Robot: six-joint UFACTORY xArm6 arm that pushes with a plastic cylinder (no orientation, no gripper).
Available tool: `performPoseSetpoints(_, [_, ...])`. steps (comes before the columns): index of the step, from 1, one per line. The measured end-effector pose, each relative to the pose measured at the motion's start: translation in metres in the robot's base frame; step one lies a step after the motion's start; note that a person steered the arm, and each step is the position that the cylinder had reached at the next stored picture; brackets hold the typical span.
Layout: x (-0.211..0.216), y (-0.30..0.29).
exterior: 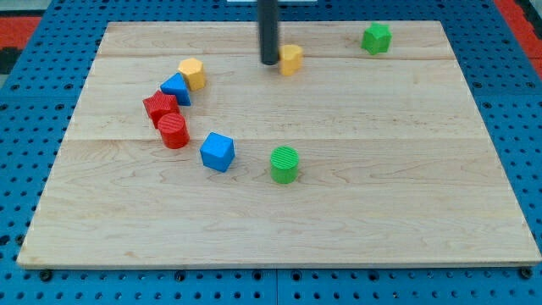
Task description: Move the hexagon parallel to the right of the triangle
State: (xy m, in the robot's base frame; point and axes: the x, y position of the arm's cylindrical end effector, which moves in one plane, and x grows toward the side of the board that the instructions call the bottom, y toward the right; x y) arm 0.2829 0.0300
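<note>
Pale wooden tabletop [339, 212] | tool: gripperless dark rod, my tip [269, 63] holding nothing | yellow plastic heart block [291, 59] touching its right side.

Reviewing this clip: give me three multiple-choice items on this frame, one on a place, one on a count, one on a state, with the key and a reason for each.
1. Where is my tip relative to the yellow block near the view's top?
A. Just to its left in the view
B. Far below it in the view
C. Beyond the green block in the top right corner

2. How many blocks lie on the wooden board?
A. Six
B. Eight
C. Ten

3. How does the green cylinder lie?
A. Stacked on a blue block
B. Alone, touching no other block
C. Pressed against a red block

Key: 1 A, the rod's end sits right beside that block's left side. 2 B, two yellow, two blue, two red and two green. 3 B, bare wood shows all round it.
</note>
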Motion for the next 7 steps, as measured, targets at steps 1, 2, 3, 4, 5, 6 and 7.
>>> performPoseSetpoints(1, [0.018, 0.013])
performPoseSetpoints(2, [0.056, 0.012])
performPoseSetpoints(3, [0.025, -0.084])
performPoseSetpoints(4, [-0.034, -0.164])
performPoseSetpoints(5, [0.008, -0.217])
performPoseSetpoints(6, [0.035, -0.147])
performPoseSetpoints(7, [0.028, -0.074])
